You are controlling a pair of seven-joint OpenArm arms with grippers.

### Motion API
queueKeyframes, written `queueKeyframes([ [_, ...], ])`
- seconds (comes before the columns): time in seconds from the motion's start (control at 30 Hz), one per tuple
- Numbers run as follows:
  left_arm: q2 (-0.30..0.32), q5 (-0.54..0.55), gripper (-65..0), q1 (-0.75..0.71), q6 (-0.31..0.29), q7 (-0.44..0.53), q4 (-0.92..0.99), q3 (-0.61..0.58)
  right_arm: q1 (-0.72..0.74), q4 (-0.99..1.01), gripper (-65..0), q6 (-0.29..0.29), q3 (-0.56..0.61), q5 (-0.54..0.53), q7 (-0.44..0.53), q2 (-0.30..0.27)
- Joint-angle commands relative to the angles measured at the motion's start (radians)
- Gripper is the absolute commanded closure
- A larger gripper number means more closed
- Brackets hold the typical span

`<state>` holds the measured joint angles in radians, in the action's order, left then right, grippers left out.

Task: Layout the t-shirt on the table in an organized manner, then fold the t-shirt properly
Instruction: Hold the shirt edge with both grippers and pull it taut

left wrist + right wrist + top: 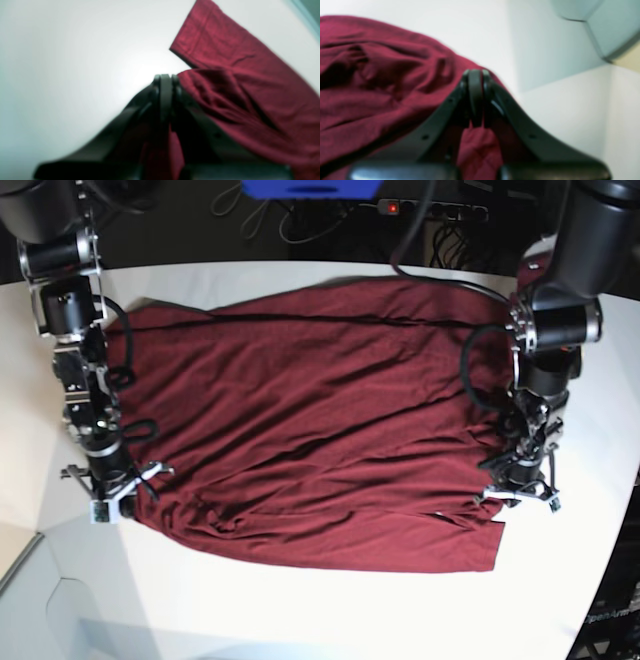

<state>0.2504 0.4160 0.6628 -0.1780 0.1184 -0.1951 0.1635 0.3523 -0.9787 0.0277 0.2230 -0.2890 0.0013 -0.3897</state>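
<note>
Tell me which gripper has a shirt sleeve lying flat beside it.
The left gripper: its wrist view shows a flat sleeve of the t-shirt past it; the right gripper shows only bunched cloth.

Both arms low, both grippers pinched closed on cloth.
We see the left gripper (165,82) clamping a fold of the t-shirt (320,430), arm reaching down on base view's right; the right gripper (475,77) does likewise opposite, wrists pointing down.

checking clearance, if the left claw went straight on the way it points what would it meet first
Probably the bare white table just past its tip; the left claw, shut on the t-shirt, shows nothing else ahead, though depth is unclear.
</note>
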Motion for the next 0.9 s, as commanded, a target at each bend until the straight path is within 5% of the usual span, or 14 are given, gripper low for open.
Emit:
queueKeyframes([
  [0.0, 0.019, -0.015, -0.2, 0.038, -0.001, 0.043, -0.013, -0.011, 0.009, -0.046, -1.1, -0.005, -0.018, -0.002, 0.019, -0.008],
  [0.3, 0.046, -0.068, -0.2, 0.148, -0.01, 0.036, -0.014, -0.022, -0.112, -0.164, -1.1, -0.004, -0.104, -0.002, -0.011, -0.024],
  [0.57, 0.008, -0.068, -0.2, 0.056, -0.012, -0.342, -0.287, -0.193, -0.138, -0.168, -1.1, -0.004, -0.152, -0.002, -0.011, -0.025],
  [0.73, 0.011, -0.072, -0.2, -0.067, -0.012, -0.426, -0.504, -0.273, -0.138, -0.167, -1.1, -0.004, -0.165, -0.002, -0.011, -0.025],
  [0.87, 0.016, -0.095, -0.2, -0.071, -0.012, -0.42, -0.435, -0.335, -0.14, -0.168, -1.1, -0.004, -0.167, -0.002, -0.011, -0.025],
])
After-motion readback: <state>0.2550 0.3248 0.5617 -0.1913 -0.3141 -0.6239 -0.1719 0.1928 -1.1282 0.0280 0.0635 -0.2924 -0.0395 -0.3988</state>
